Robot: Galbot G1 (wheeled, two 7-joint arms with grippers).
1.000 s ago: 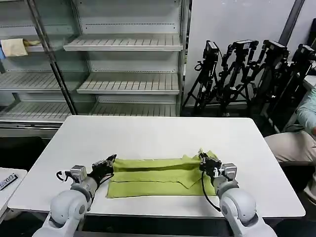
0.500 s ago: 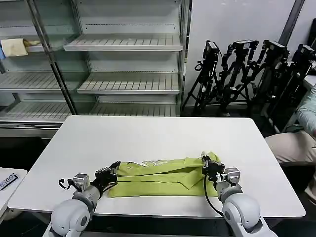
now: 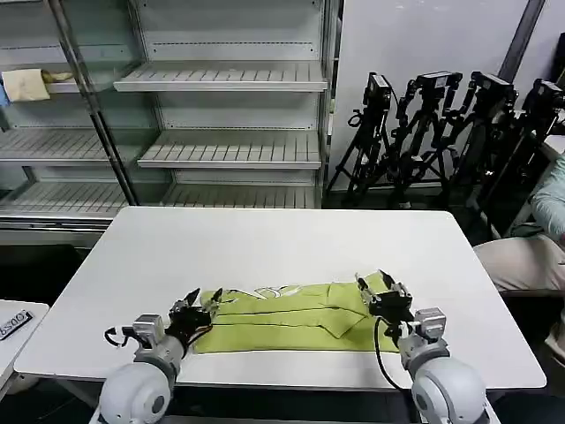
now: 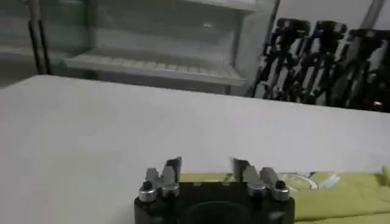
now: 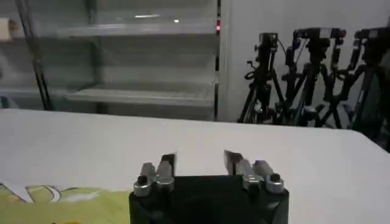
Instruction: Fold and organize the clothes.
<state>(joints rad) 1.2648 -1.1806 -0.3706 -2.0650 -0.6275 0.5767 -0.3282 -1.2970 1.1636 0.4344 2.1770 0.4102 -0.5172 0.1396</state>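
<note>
far upper left of the head view: a small pale cloth (image 3: 25, 85) is seen lying on a shelf of the metal shelving unit (image 3: 221, 79) that runs across the back.

lower left, at the frame's bottom edge: the left gripper (image 3: 198, 305) is held low over the white table (image 3: 265, 243), just at the left end of the lime t-shirt (image 3: 291, 314). its fingers are spread apart with nothing between them; in the left wrist view the left gripper (image 4: 206, 167) is seen with a clear gap between its two fingers, bare tabletop (image 4: 122, 122) beyond, and the green cloth (image 4: 341, 192) lying past and to one side of the fingertips. whether the fingertips touch the fabric cannot be told.

lower centre: the t-shirt is laid as a long narrow band along the near edge of the table, folded lengthwise, with a white print (image 3: 274, 291) showing on its far edge near the middle.

lower right: the right gripper (image 3: 383, 291) is placed at the right end of the band, over its raised corner. its fingers are likewise parted and empty; the right wrist view shows the right gripper (image 5: 200, 161) with a gap between the fingers, and a patch of the green shirt (image 5: 55, 204) with white print.

upper right: a row of black tripods (image 3: 450, 132) is stood against the wall behind the table.
</note>
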